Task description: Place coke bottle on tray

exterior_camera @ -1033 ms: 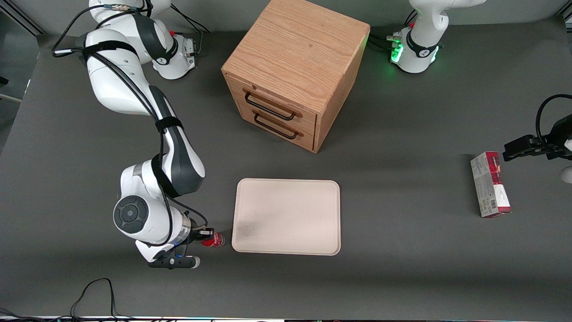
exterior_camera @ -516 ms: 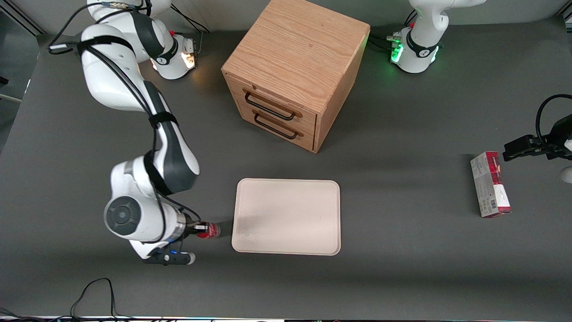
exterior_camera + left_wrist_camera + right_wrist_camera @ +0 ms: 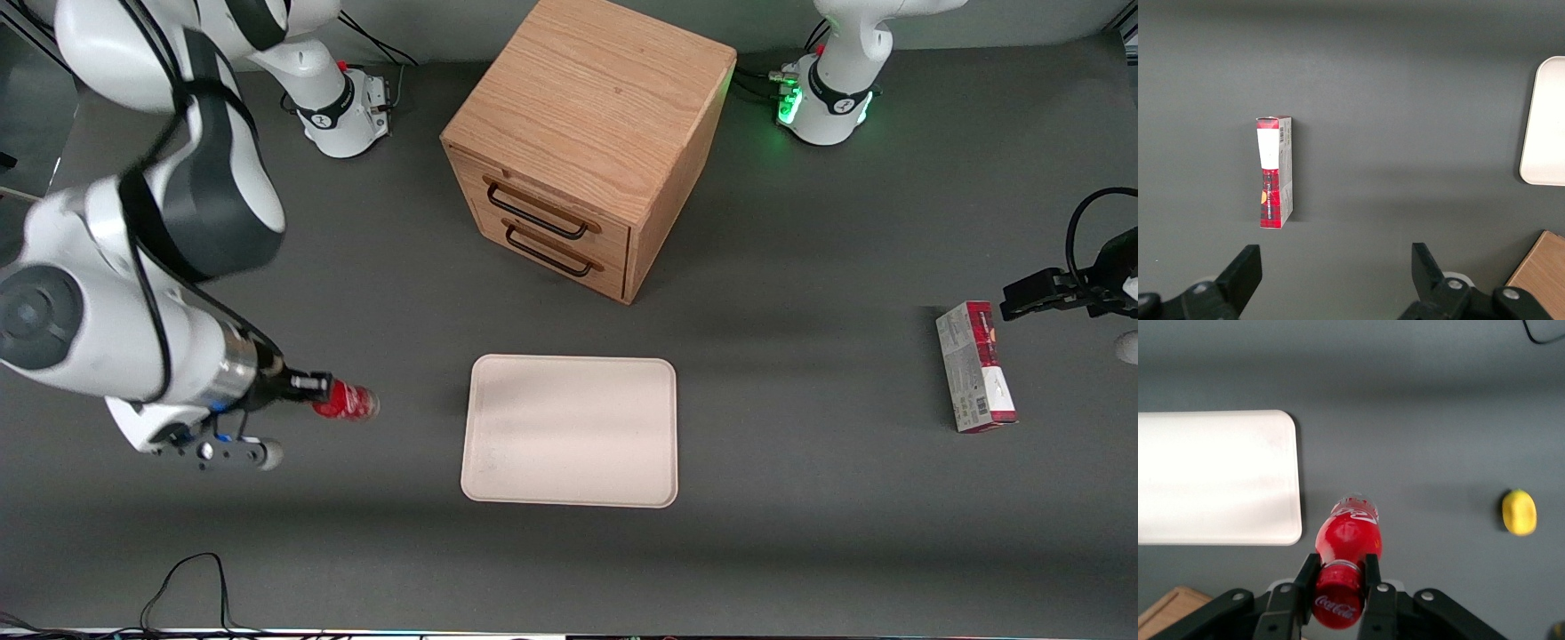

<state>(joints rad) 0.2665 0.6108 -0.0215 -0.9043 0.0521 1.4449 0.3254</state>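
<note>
Coke bottle [image 3: 347, 403] held clear of the worktop [image 3: 800, 551], pinched at its neck just under the red cap by the gripper [image 3: 307, 386], whose two fingers [image 3: 1373, 577] press against either side of the neck in the right wrist view. The bottle hangs cap-up from the gripper, its body pointing down toward the dark surface. Compared with half a second ago, when the bottle sat low and just beside the tray's edge on the working arm's side, bottle and gripper have risen markedly toward the front camera and drifted away from the tray [image 3: 569, 431], toward the working arm's end of the worktop; the arm now looms much larger in that view. This reads as the lift being complete and the carry not yet begun: the bottle is secured, but a gap of bare worktop lies between it and the tray's rim [image 3: 1298, 487]. The tray itself is unoccupied. A yellow lump [image 3: 1519, 512] rests on the worktop, well apart from the bottle. The wooden drawer cabinet [image 3: 587, 142] and the red-and-grey carton [image 3: 975, 366] stand unaffected, the carton toward the parked arm's end.
</note>
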